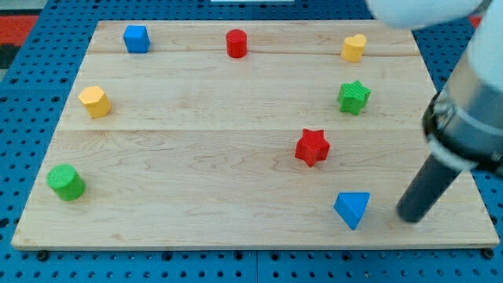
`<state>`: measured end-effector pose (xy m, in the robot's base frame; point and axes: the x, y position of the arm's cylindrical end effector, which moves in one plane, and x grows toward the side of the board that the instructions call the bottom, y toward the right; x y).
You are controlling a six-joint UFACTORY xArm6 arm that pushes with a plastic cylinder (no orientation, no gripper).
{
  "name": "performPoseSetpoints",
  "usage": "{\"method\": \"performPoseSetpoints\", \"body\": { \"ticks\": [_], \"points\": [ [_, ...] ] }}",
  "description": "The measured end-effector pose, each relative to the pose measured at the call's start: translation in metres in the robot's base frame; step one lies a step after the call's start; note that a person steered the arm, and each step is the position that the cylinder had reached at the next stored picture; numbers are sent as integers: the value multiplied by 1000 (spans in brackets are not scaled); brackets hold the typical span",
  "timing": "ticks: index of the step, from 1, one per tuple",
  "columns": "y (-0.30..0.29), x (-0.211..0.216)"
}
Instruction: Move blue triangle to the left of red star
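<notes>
Presently the rod's tip [410,218], which has no jaws, stands just right of the blue triangular block [352,209] near the board's bottom-right corner, seemingly not touching; the red star-shaped block [312,147] lies up-left.

On the table [196,157], three blocks lay along the view's top: the blue cube [136,38] at left, the red cylinder [236,43] mid-way, the yellow heart [354,48] at right. The green star [354,97] sat just below the heart. The yellow hexagon [94,101] lay at the left side, with the green cylinder [65,182] below it near the bottom left corner. The red star [312,147] lay right of centre. The blue triangle [352,209] sat below it and slightly to its right. My tip [410,216] stood near the triangle's right, apart from it.
</notes>
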<state>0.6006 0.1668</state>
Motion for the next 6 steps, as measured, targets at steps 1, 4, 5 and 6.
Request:
{"method": "performPoseSetpoints", "body": {
  "ticks": [1,4,5,6],
  "points": [
    [-77,3],
    [-2,-22],
    [-43,-39],
    [-132,-39]
  ]
}}
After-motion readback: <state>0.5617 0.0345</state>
